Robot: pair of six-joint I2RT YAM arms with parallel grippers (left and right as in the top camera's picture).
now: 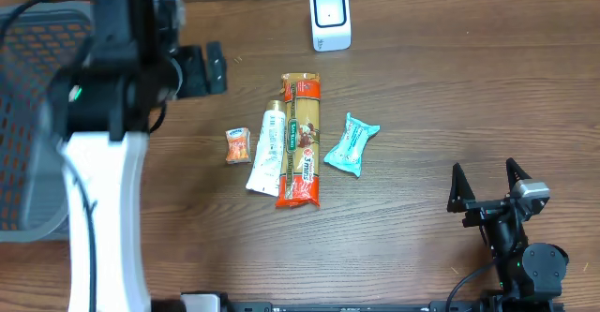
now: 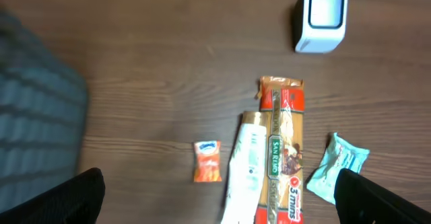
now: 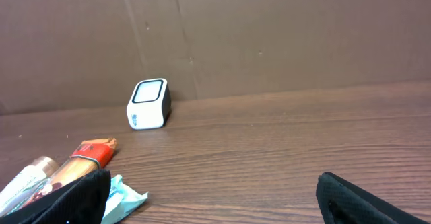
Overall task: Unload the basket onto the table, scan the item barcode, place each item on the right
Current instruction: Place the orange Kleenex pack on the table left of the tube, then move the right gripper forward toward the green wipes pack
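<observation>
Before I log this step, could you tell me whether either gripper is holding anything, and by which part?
Nothing is held: the left gripper and the right gripper are both open and empty.

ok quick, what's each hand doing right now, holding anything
left hand: open, holding nothing
right hand: open, holding nothing

My bench is probably a mock shop checkout: wood-grain table [image 1: 403, 96], white barcode scanner [image 1: 330, 19], grey mesh basket [image 1: 21, 106], plain cardboard backdrop [image 3: 283, 35].
</observation>
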